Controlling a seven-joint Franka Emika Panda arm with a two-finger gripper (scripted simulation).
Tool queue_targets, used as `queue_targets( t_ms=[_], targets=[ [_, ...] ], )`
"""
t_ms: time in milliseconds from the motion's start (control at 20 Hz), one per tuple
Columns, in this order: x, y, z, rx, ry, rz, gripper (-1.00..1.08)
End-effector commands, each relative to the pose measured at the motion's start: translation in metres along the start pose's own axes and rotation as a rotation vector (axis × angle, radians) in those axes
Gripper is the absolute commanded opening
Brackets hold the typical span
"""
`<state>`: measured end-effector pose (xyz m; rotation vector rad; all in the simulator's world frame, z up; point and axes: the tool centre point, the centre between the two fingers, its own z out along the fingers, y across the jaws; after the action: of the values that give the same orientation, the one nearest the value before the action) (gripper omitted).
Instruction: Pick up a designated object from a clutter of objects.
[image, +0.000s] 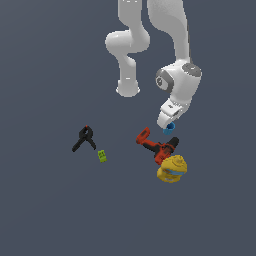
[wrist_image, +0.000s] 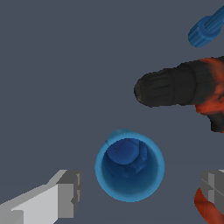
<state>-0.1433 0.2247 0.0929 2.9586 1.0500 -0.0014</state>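
Observation:
The small bright blue cup (wrist_image: 129, 168) stands upright with its hollow top facing the wrist camera. In the exterior view it (image: 170, 130) peeks out just below my hand, beside the red-and-black drill (image: 159, 146). My gripper (wrist_image: 140, 189) is open, with one grey finger (wrist_image: 65, 194) on each side of the cup and a gap between each finger and the cup wall. In the exterior view the gripper (image: 168, 125) hangs directly over the cup.
The drill's black chuck (wrist_image: 168, 87) lies close to the cup. A yellow round object with a blue band (image: 172, 168) sits against the drill. A black clamp (image: 85, 138) and a small green block (image: 102, 156) lie apart toward the exterior view's left.

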Motion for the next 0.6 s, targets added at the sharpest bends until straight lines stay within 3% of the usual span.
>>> queue_targets(
  t_ms=[0, 550],
  targets=[
    [-0.001, -0.004, 0.002, 0.002, 0.002, -0.010, 1.00],
    [-0.002, -0.004, 0.022, 0.002, 0.001, -0.009, 1.00]
  ],
)
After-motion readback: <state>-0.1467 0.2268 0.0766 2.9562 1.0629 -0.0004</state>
